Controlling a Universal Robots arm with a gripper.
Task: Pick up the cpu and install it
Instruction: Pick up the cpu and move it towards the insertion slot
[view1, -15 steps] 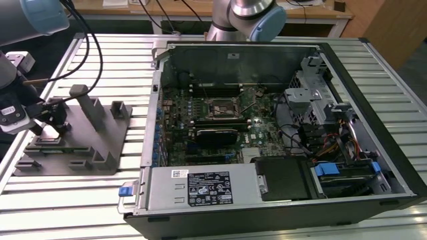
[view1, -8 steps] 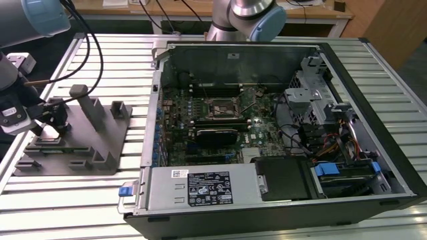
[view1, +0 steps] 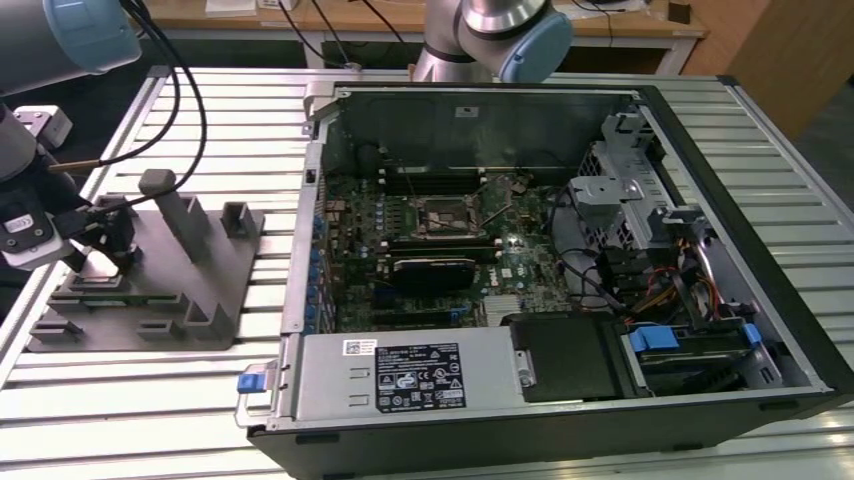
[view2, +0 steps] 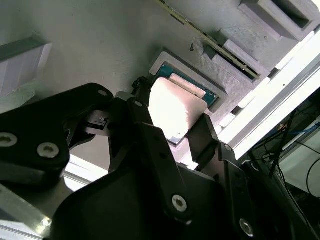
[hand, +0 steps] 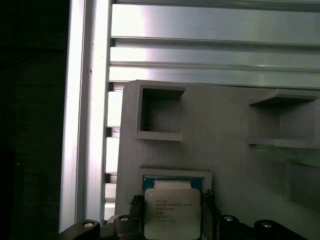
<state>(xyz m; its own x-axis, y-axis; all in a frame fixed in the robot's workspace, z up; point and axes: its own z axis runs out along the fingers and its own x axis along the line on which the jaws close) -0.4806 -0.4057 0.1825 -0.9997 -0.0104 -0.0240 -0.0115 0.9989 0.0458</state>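
Far over on the exterior view's left, on the slatted aluminium desk (view1: 147, 400), the black two-finger hand (view1: 103, 265) is down on the grey plastic fixture block (view1: 200, 295). In both wrist views the silver-topped flat square cpu (hand: 172, 212) sits level in its shallow pocket in that block, with a green edge showing along one side. The fingers (hand: 208, 206) straddle it, closed to chip width with pads on two opposite edges. That reads as gripped, not lifted yet. The pocket likely keeps the chip square so the side pinch lands clean. Right of the fixture and well apart is the open black computer case (view1: 534, 135), lying on its side so the green motherboard (view1: 521, 270) faces up. The black-framed square socket (view1: 438, 215) sits mid-board, open to a top-down approach.
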